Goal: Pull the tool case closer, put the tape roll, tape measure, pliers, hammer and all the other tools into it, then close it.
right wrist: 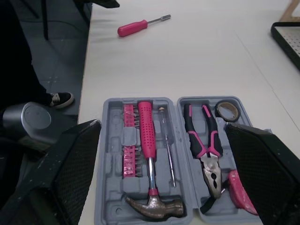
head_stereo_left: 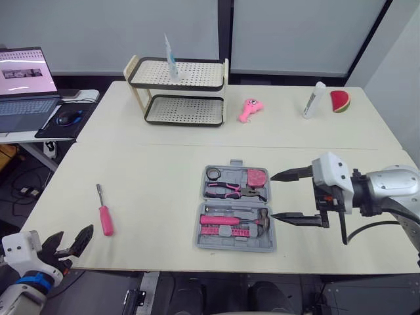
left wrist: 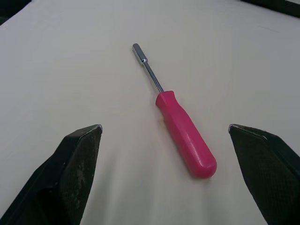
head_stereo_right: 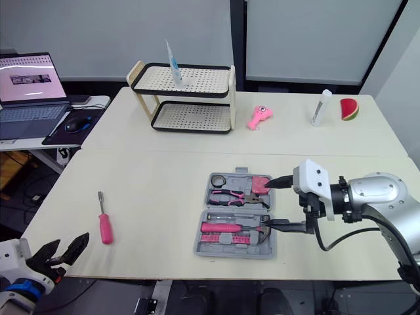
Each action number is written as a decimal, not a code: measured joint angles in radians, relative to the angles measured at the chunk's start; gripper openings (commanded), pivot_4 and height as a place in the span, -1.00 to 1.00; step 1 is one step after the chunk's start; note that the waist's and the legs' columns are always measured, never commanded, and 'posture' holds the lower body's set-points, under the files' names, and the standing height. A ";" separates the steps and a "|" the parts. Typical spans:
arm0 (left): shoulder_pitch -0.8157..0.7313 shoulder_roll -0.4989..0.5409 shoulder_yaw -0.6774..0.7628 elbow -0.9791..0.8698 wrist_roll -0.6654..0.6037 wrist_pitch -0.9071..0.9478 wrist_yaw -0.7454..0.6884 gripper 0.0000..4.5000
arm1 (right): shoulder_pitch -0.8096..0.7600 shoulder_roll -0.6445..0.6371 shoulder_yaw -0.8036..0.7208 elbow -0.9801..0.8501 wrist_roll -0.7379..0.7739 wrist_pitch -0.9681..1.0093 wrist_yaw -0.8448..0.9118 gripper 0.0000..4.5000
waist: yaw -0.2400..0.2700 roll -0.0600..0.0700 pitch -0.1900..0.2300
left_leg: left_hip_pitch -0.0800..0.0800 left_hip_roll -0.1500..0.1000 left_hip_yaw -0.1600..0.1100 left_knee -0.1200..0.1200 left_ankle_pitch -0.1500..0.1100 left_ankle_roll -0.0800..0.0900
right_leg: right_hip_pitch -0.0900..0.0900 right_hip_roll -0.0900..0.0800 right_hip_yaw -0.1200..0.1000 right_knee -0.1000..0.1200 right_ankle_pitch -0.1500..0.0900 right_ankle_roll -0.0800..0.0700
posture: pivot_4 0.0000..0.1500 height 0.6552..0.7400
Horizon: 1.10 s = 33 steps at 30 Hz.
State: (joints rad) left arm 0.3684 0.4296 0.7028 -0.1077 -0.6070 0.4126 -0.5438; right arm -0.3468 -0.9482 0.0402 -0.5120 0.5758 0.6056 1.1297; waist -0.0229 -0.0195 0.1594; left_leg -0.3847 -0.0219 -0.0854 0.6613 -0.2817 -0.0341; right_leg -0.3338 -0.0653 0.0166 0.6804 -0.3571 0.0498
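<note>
1. Ahead of the left gripper (head_stereo_left: 73, 239), whose fingers are spread and holding nothing, the screwdriver (head_stereo_left: 105, 220) is lying alone on the table (head_stereo_left: 151, 170).
2. To the right gripper's (head_stereo_left: 272, 195) left, the open case (right wrist: 104, 140) is sitting close, and that gripper is also gaping empty.
3. Closing now is risking leaving the screwdriver out.
4. A glancing pinch is likely sending its round handle rolling.
5. Bumping the case is risking unseating the hammer (right wrist: 145, 136) and pliers (right wrist: 204, 136).
</note>
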 measured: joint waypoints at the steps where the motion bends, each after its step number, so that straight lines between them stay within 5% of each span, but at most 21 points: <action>1: -0.006 -0.005 -0.001 -0.014 -0.004 0.011 0.024 1.00 | -0.030 0.006 0.024 0.018 -0.009 0.004 0.003 0.99 | -0.002 0.000 0.000 | 0.000 0.000 0.000 0.000 0.000 0.000 | 0.000 0.000 0.000 0.000 0.000 0.000 | 1.00 0.74; 14: -0.237 -0.030 -0.110 -0.058 0.067 0.234 0.405 1.00 | -0.126 0.054 0.136 0.081 -0.103 -0.009 0.009 0.99 | -0.001 0.000 0.000 | -0.001 -0.001 -0.001 0.000 0.000 0.000 | -0.001 0.001 -0.001 0.001 0.000 0.000 | 1.00 0.74; 25: -0.372 -0.075 -0.170 0.055 0.141 0.311 0.534 1.00 | -0.105 0.042 0.136 0.058 -0.102 0.018 0.012 0.99 | 0.000 -0.001 0.001 | -0.001 -0.001 0.000 0.000 0.000 0.000 | -0.001 0.001 -0.001 0.001 0.000 0.000 | 1.00 0.74; 33: -0.410 -0.078 -0.187 0.090 0.177 0.316 0.547 -0.08 | -0.103 0.029 0.136 0.036 -0.100 0.036 0.011 1.00 | 0.000 -0.001 0.001 | -0.001 -0.001 0.000 0.000 0.000 0.000 | -0.001 0.000 -0.001 0.001 0.000 0.000 | 1.00 0.74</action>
State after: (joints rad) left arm -0.0417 0.3517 0.5155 -0.0177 -0.4303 0.7282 0.0032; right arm -0.4495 -0.9195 0.1760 -0.4759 0.4760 0.6420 1.1411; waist -0.0227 -0.0204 0.1602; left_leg -0.3857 -0.0232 -0.0856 0.6617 -0.2814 -0.0344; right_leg -0.3347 -0.0649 0.0153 0.6809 -0.3570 0.0500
